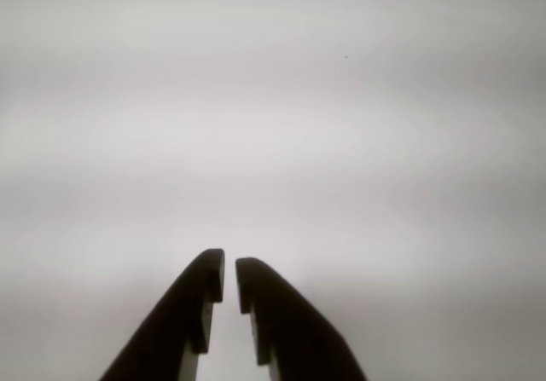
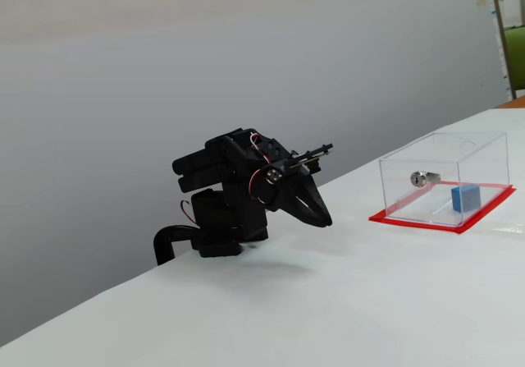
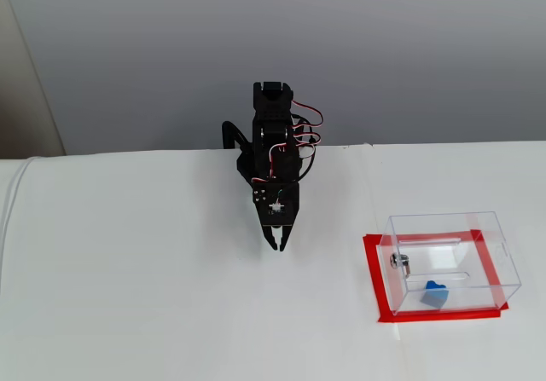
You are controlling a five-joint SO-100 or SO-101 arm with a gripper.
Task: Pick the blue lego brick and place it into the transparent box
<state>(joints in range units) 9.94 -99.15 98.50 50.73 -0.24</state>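
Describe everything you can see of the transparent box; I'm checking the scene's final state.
The transparent box is a clear plastic rectangular case, upright on a flat red base on the white table, at the right in both fixed views. A small silver metal lock is on one side wall. The blue lego brick shows inside it, resting near the base. Whether the top is open cannot be told. Nothing else touches it; the pincer is well apart from it.
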